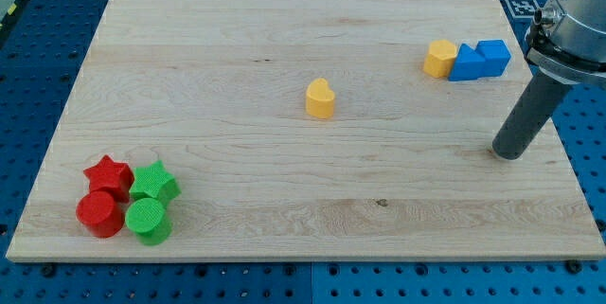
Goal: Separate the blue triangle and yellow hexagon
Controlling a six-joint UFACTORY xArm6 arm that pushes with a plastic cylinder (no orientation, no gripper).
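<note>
The yellow hexagon [439, 59] sits near the view's top right, touching the blue triangle [465, 63] on its right side. A blue cube [493, 56] touches the triangle's right side, so the three form a row. My tip [508, 152] rests on the board below and to the right of this row, apart from all blocks. The rod rises up to the right toward the arm.
A yellow rounded block [321, 98] stands alone near the board's middle. At the bottom left a red star [108, 175], a green star [154, 183], a red cylinder [99, 214] and a green cylinder [149, 221] cluster together. The board's right edge is close to my tip.
</note>
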